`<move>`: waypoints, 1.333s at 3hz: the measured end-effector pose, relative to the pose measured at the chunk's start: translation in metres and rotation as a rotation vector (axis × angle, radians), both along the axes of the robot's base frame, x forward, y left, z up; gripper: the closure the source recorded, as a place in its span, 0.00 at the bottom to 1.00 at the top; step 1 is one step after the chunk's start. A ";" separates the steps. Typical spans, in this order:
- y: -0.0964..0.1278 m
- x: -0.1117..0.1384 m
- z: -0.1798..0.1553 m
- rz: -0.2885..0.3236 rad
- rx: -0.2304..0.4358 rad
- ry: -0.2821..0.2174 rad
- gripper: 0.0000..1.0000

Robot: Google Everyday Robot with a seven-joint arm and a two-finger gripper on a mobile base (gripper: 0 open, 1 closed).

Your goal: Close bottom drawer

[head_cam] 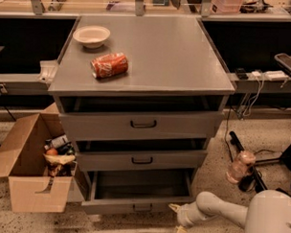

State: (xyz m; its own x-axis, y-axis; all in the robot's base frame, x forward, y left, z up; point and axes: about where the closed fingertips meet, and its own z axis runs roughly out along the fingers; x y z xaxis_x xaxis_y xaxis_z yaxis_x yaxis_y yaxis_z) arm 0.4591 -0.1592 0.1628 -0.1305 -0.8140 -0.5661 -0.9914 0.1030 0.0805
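Note:
The grey cabinet (152, 66) has three drawers. The bottom drawer (137, 206) is pulled out far, its plain grey tray (142, 184) open and empty, with a small dark bar handle (142, 207) on its front. The middle drawer (142, 160) and top drawer (143, 124) stand slightly open. My gripper (177, 219) is low on the floor side, just below the right end of the bottom drawer's front, with pale fingertips (175, 207) spread apart and nothing between them. The white arm (219, 211) runs off to the lower right.
A white bowl (92, 36) and a red can (109, 65) on its side lie on the cabinet top. An open cardboard box (31, 167) of items stands left of the drawers. A clear bottle (240, 166), cables and a stand sit on the floor at right.

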 end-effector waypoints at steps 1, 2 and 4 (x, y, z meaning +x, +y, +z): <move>0.000 0.000 0.000 0.000 0.000 0.000 0.00; -0.005 0.010 0.001 -0.040 -0.012 -0.017 0.16; -0.007 0.048 0.009 -0.204 -0.012 -0.080 0.62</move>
State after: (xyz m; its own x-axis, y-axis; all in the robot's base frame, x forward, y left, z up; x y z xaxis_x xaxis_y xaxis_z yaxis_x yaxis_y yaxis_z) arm 0.5075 -0.1657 0.1717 -0.2480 -0.7822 -0.5716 -0.9532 0.3024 -0.0003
